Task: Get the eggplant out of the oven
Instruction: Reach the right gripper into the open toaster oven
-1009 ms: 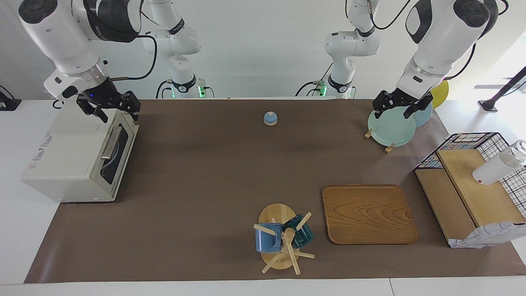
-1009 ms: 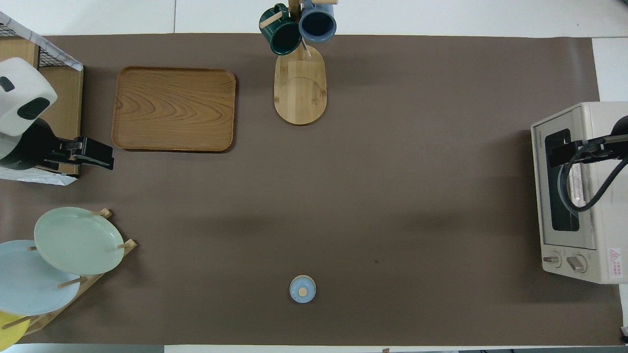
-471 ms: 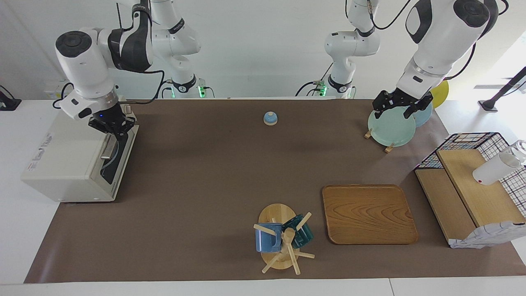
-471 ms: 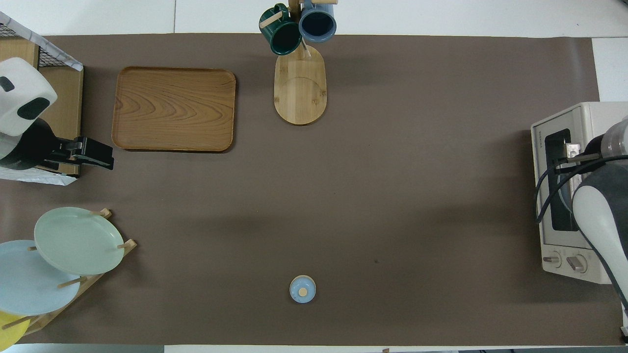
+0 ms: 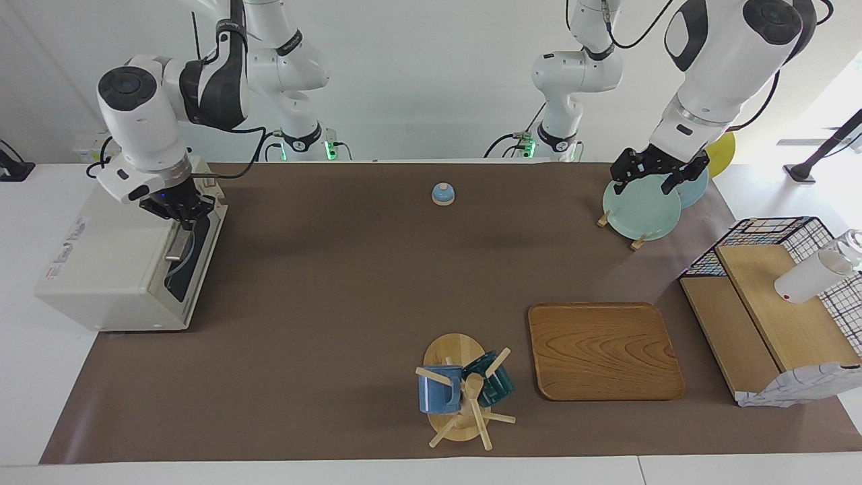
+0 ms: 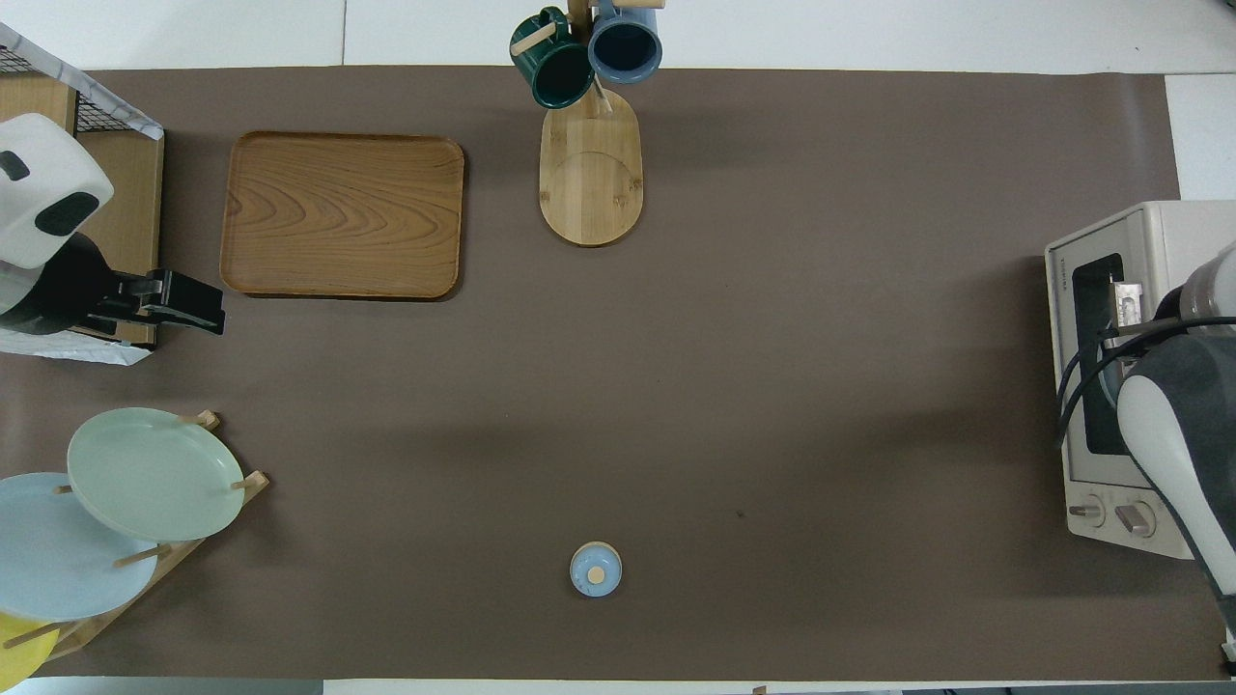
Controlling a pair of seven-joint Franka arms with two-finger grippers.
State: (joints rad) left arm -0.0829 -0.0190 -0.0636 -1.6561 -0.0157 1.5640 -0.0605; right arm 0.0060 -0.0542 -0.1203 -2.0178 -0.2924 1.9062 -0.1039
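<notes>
The cream-white oven [image 5: 108, 269] stands at the right arm's end of the table, its dark glass door shut. It also shows in the overhead view [image 6: 1173, 241]. The eggplant is hidden. My right gripper [image 5: 180, 214] is down at the door's silver bar handle [image 5: 175, 252], at the handle's end nearer to the robots. In the overhead view the right arm covers most of that gripper [image 6: 1125, 314]. My left gripper [image 5: 658, 178] waits open and empty near the plate rack [image 5: 640, 212].
A wooden tray [image 5: 604, 350] and a mug tree [image 5: 465, 397] with two mugs lie farther from the robots. A small blue bell [image 5: 443, 194] sits near the robots. A wooden shelf with a wire basket [image 5: 768, 303] stands at the left arm's end.
My right arm swung and turned its gripper from above the oven's top edge down to the door handle, then settled slightly lower. The door stays shut. The left arm has not moved.
</notes>
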